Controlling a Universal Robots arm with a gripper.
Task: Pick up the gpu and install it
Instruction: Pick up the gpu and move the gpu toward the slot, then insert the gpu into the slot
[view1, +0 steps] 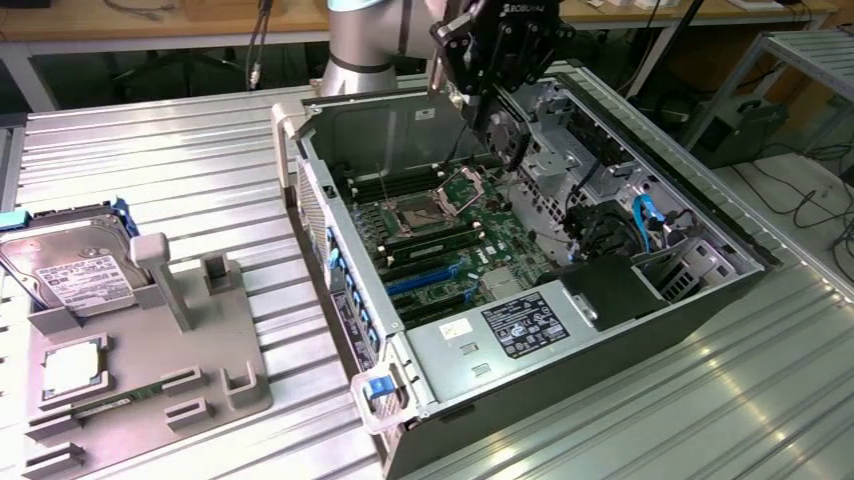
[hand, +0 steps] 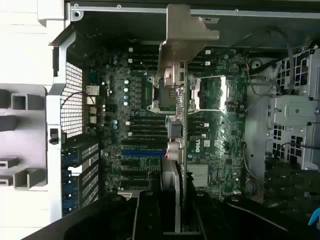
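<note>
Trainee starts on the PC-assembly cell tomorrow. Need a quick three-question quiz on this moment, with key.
1. True or false: the gpu lies on the grey fixture.
2. What does the gripper hang over? A) the open computer case B) the grey fixture C) a keyboard
3. Fill in: the gripper is shut on the ___.

Key: 1 false; 2 A; 3 gpu.
</note>
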